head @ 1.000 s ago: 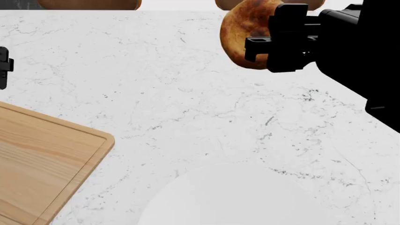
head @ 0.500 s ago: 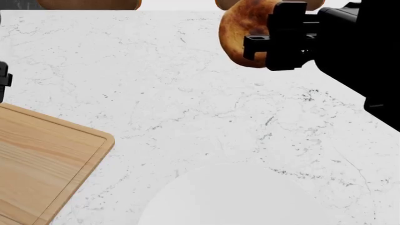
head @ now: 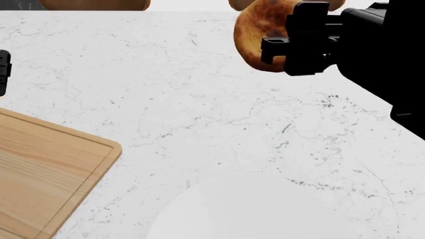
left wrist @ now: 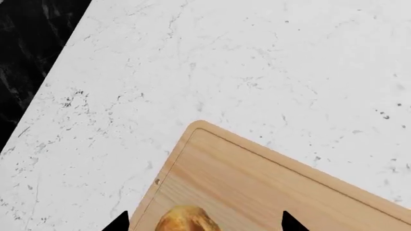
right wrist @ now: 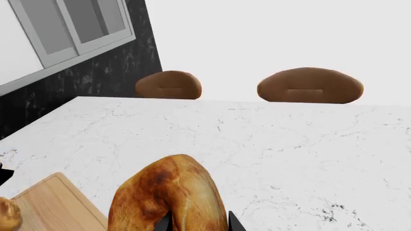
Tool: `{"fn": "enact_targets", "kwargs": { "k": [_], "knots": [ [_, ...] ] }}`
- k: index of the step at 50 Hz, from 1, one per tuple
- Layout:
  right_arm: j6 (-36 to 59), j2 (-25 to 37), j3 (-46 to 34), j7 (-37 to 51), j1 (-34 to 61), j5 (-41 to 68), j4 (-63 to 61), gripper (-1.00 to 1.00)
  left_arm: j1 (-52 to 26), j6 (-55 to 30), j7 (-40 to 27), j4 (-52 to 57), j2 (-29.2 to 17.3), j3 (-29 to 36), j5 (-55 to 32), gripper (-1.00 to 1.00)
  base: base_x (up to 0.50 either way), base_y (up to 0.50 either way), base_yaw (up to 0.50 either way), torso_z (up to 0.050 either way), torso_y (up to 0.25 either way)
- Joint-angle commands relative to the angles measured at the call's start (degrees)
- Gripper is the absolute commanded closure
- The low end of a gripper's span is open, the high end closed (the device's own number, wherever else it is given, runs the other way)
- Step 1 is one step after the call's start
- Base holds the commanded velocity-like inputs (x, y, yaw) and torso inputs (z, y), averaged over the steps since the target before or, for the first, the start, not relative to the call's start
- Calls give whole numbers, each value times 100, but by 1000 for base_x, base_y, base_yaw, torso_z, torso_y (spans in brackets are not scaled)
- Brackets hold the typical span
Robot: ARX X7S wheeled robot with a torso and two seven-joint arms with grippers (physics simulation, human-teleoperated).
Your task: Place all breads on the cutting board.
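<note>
**Right pincer holding one bread aloft, second bread on the cutting board**

Showing a white marbled counter [head: 199, 114] from the head view, with the right pincer [head: 279, 42] raised at upper right and closed on a golden-brown bread [head: 256, 35]; held edge-on, clear of the counter surface, well apart from the cutting board [head: 47, 174] at lower left. Seen from the right wrist view as a browned, arched roll [right wrist: 167, 195] clamped at its lower edge between the black fingertips [right wrist: 226, 222]; cutting board corner [right wrist: 57, 204] below and to one side, with a sliver of a second bread [right wrist: 9, 213] at the frame edge. Confirmed by the left wrist view: second bread [left wrist: 186, 220] lying on the cutting board [left wrist: 270, 187] near its grooved rim, between two black fingertips [left wrist: 290, 222] of the left pincer [left wrist: 202, 224] spread wide and not touching it; only the tips visible. Left pincer visible in the head view only as a dark fragment [head: 4, 69] at the left edge. Round white plate [head: 265, 214] on the counter at the near edge; two brown chair backs [right wrist: 168, 85] beyond the far edge; dark marbled wall [right wrist: 83, 72] at the left.
</note>
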Motion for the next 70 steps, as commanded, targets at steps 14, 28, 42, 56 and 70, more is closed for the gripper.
{"fn": "enact_targets", "kwargs": {
  "k": [14,28,42,56,70],
  "knots": [
    [175,-222,-19,-7,523,-110,211,100,-1094,667,87,2,7,-1661,-195,-100,0,18,-1,0,0],
    [104,-201,24,-90,511,-148,205,100,-2221,722,253,4,326,-2353,-172,-100,0,18,0,1,0],
    [8,-311,85,-175,715,-264,304,100,-2967,600,502,138,627,-2587,-292,-100,0,19,0,0,0],
    [-39,-544,38,-348,977,-502,570,100,-2948,338,385,621,730,-2704,-396,-100,0,20,-3,0,0],
    [-98,-1142,-252,-1000,1479,-1126,1462,100,-3118,812,-157,281,717,-2734,-335,-100,0,21,-3,0,0]
  ]
}}
